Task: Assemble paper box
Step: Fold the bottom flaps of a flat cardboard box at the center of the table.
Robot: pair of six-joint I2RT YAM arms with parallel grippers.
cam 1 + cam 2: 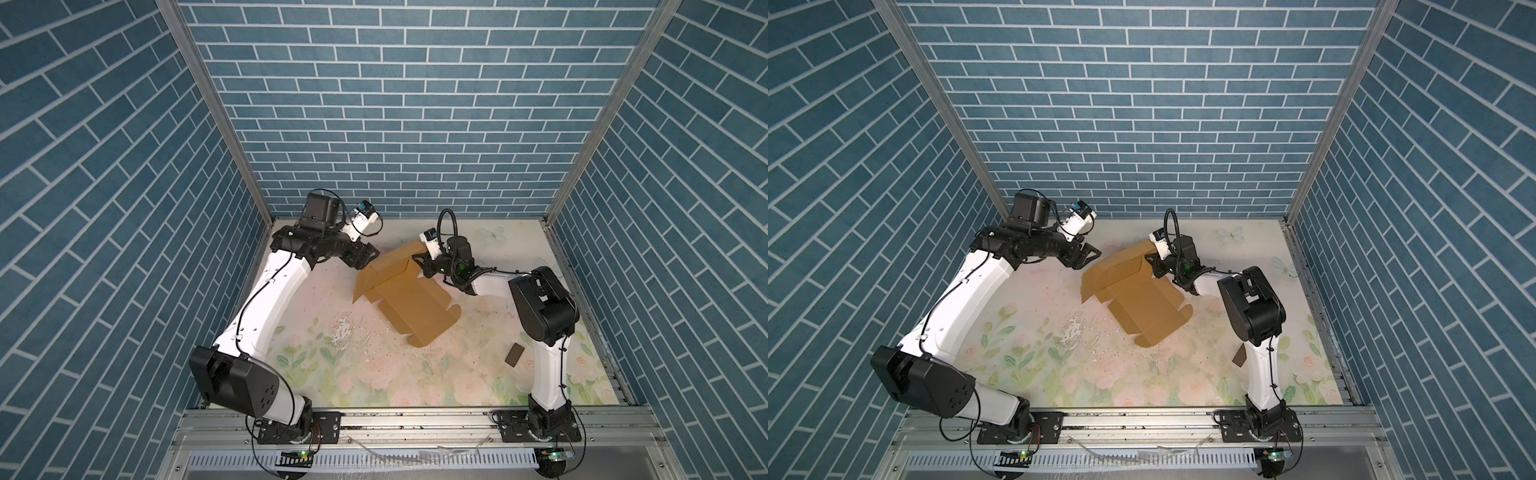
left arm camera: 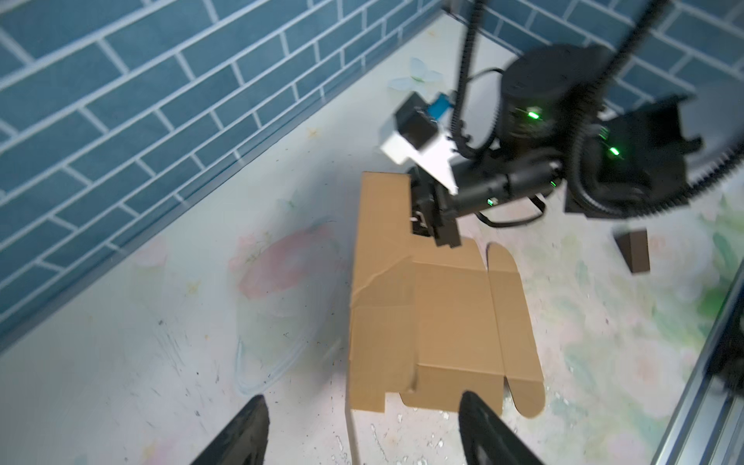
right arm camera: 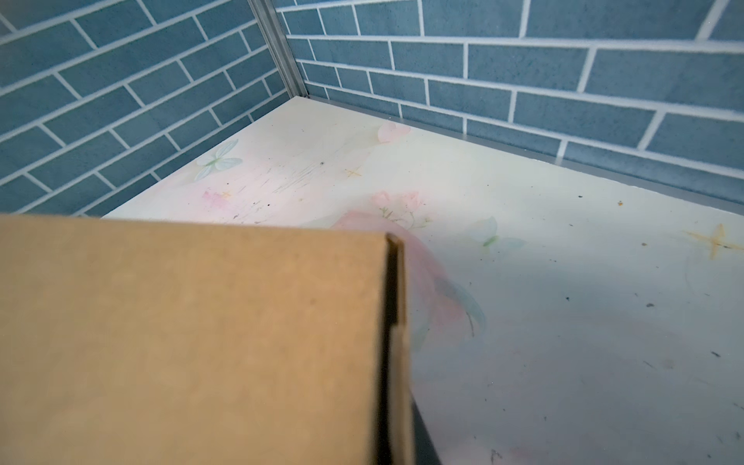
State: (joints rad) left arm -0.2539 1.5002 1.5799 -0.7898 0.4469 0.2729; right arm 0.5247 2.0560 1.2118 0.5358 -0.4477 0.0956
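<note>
Cardboard half folded: paper box [image 1: 409, 299] pinched at its raised back flap by right gripper [image 1: 420, 266]. Left gripper [image 1: 368, 257] spread and empty, near the box's left wall, closer to that side.

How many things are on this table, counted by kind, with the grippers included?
paper box: 1
dark brown chip: 1
grippers: 2, the left gripper and the right gripper
Total: 4
</note>
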